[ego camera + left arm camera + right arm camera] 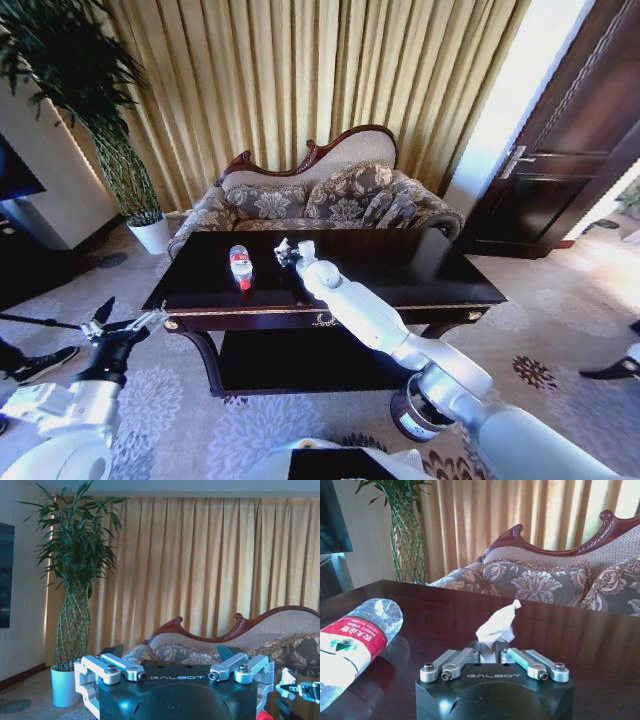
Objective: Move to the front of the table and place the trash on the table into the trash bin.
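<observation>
The right tool (491,652) reaches far out over the dark tabletop (420,262), its fingers pinched on a crumpled white paper scrap (496,625) that sticks up between them. To do this step well, I judge it should lift straight up before swinging near and right toward the trash bin (408,415) on the carpet beside the table leg, keeping the pinch firm since paper slips easily. The plastic bottle (240,266) lies on its side just left of the scrap. The left tool (118,322) hangs spread wide, near the table's left corner. The right arm partly covers the bin, so its opening is hard to judge.
</observation>
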Controlling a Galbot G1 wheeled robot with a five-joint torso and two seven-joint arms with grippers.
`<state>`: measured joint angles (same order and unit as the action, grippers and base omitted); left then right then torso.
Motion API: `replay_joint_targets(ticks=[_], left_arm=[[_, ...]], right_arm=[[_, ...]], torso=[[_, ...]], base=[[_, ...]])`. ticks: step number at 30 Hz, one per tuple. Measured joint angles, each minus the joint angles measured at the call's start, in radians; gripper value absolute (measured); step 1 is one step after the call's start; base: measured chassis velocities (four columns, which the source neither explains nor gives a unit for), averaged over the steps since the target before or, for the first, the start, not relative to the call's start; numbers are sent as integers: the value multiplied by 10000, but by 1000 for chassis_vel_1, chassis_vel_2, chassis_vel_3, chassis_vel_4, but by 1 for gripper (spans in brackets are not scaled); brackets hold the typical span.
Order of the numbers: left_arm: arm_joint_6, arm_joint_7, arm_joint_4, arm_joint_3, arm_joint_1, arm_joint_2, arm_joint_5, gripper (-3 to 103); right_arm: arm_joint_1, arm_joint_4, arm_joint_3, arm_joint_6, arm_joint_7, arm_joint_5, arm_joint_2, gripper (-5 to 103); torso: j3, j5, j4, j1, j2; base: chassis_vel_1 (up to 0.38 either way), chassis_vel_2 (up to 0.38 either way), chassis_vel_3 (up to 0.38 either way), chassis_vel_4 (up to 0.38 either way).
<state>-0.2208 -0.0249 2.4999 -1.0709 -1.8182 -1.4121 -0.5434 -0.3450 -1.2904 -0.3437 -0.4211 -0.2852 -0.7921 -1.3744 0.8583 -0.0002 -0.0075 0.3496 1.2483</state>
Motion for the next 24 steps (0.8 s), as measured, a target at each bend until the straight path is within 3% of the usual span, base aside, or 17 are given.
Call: replay_joint_targets(ticks=[2, 5, 12, 17, 24], left_arm=[[5, 0, 0, 7, -1, -5, 4, 100], [8, 0, 0, 27, 1, -12, 6, 100], [10, 26, 0, 44, 39, -1, -21, 100], [10, 39, 0, 56, 133, 43, -86, 100], [10, 55, 0, 61, 312, 144, -326, 100]], right_arm=[[-6, -27, 12, 2, -39, 2, 29, 7], [-41, -99, 48, 3, -92, 3, 64, 1], [-312, -894, 360, 99, -378, -55, 457, 0], [-520, -2123, 936, 186, -864, -170, 1171, 0], [-1272, -3643, 2240, 680, -1327, -25, 2940, 0]], torso=[[0, 0, 0, 0, 0], [0, 0, 0, 0, 0], [0, 2, 3, 0, 0], [-1, 2, 1, 0, 0], [-1, 4, -2, 0, 0]], base=[[0, 0, 0, 0], [0, 0, 0, 0], [0, 0, 0, 0], [0, 0, 0, 0], [0, 0, 0, 0]])
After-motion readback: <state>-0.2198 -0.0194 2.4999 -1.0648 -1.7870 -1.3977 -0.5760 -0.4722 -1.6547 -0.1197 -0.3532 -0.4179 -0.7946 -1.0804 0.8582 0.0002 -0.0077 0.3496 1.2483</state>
